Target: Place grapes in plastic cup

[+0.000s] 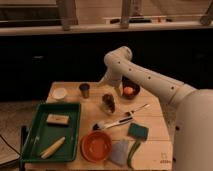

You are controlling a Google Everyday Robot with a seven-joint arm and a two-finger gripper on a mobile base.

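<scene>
The clear plastic cup (pixel 108 106) stands upright near the middle of the wooden table (pixel 155 145). A dark purple-brown lump, the grapes (pixel 108 100), shows at the cup's mouth; I cannot tell whether it rests inside or is still held. My gripper (pixel 107 89) hangs at the end of the white arm (pixel 145 80), just above the cup, reaching in from the right.
A dark metal cup (pixel 84 90) and a small white bowl (pixel 59 93) stand to the left of the plastic cup. A dark bowl with an orange fruit (pixel 129 91) is on the right. In front are a brush (pixel 119 121), green sponge (pixel 137 131), orange bowl (pixel 96 145) and green tray (pixel 30 135).
</scene>
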